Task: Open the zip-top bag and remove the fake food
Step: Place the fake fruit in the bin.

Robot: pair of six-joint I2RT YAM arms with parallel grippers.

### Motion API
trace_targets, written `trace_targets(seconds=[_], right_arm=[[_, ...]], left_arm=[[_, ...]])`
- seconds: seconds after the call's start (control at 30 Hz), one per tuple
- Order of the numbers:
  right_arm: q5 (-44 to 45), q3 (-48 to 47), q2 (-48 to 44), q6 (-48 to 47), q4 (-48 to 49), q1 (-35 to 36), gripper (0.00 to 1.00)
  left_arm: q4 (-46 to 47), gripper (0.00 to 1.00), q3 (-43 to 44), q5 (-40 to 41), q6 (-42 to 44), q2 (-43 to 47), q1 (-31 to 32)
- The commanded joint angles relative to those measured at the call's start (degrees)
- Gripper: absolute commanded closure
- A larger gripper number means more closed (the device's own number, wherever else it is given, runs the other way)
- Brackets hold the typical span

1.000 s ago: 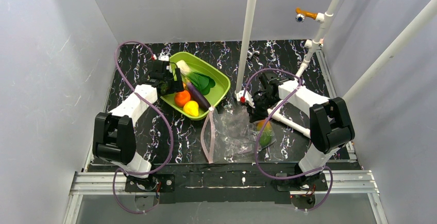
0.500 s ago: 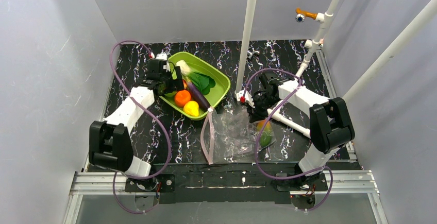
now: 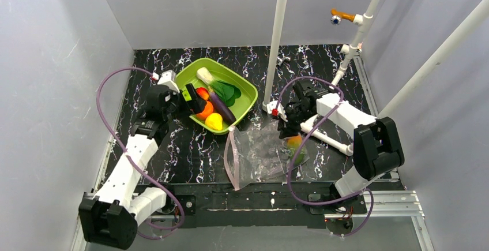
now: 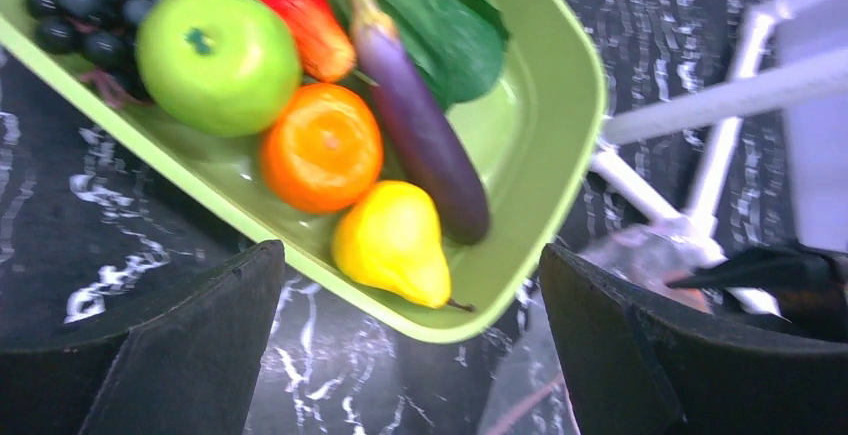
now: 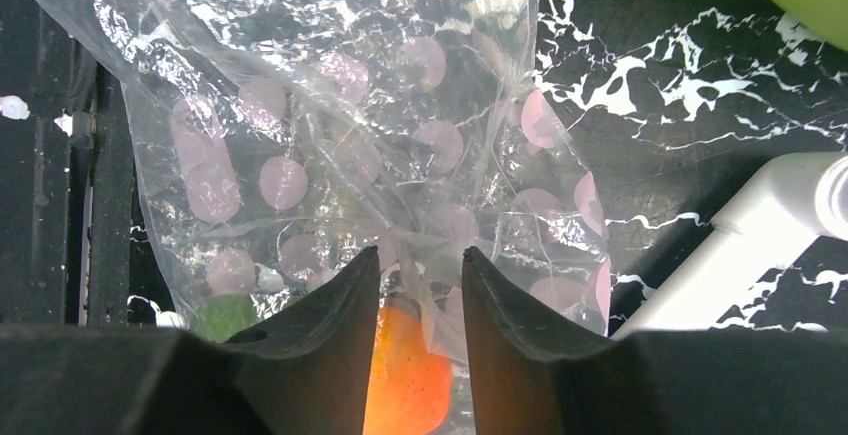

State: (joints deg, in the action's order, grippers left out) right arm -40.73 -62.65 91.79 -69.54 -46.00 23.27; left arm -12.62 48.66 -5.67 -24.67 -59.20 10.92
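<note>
Plastic film of the zip-top bag is bunched between the narrowly parted jaws of the right gripper; whether it's pinched can't be told. One orange piece of fake food is seen beneath them, bagged. That slick fold could probably be lost on a lift, piece left inside. Meanwhile the left gripper is spread wide, empty, with the filled green tray just beyond it. Black marbled table, white pipes, grey walls.
</note>
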Motion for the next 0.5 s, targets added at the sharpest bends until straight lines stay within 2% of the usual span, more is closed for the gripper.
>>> trace_targets(seconds=[0.0,0.2,0.47], right_arm=[[-2.39,0.75,-3.35,-0.58,0.88,-0.24,0.55],[-3.14,1.77,-6.57,0.63,2.06,-0.41,0.44],[-4.86,3.06,-11.58,-0.10,2.47,-0.39,0.38]], left_arm=[[0.83,0.02,-3.66,-10.86,-6.23,5.02,-0.38],[0.90,0.02,-8.91,-18.50,-8.30,11.12,-0.39],[-1.07,0.02,-13.05,-25.05,-11.63,14.66,-0.44]])
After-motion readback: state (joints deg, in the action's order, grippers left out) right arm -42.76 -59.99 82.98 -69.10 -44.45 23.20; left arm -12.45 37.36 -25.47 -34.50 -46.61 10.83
